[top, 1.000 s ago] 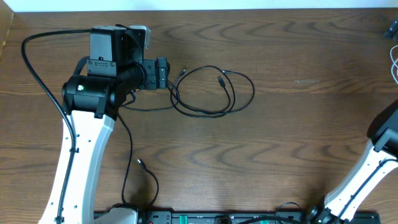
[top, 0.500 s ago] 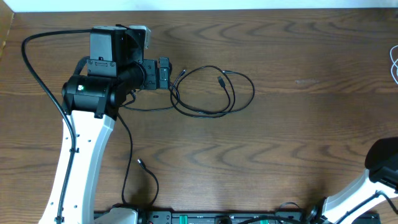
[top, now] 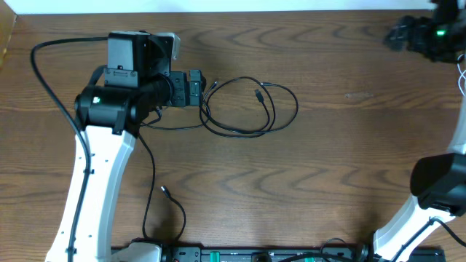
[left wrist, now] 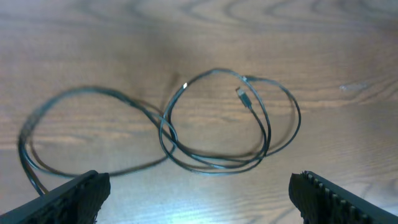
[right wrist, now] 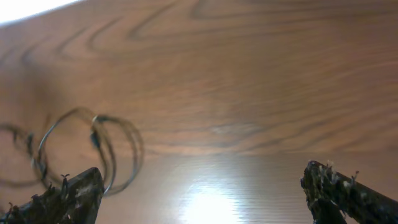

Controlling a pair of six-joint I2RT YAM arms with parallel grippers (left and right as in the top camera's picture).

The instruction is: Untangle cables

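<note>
A thin black cable [top: 272,113] lies in loose overlapping loops on the wooden table, left of centre, with a small plug end inside the loops. My left gripper [top: 195,89] hovers just left of the loops, pointing at them. In the left wrist view the black cable [left wrist: 268,132] spreads ahead of my left gripper [left wrist: 199,200], whose fingers [left wrist: 74,198] stand wide apart with only bare wood between them. My right gripper [top: 399,34] is at the far right back of the table, well away from the cable. Its wrist view shows the black cable [right wrist: 102,146] blurred at the left and my right gripper [right wrist: 205,196] open and holding nothing.
A whitish cord [top: 461,73] shows at the right edge of the table. Another thin black cord with a plug end [top: 164,191] lies near the front edge by the left arm's base. Thicker black wires run along the left arm.
The right gripper has moved left from beyond the right edge into view at the far right back of the table. The left gripper has edged slightly right toward the loops.
</note>
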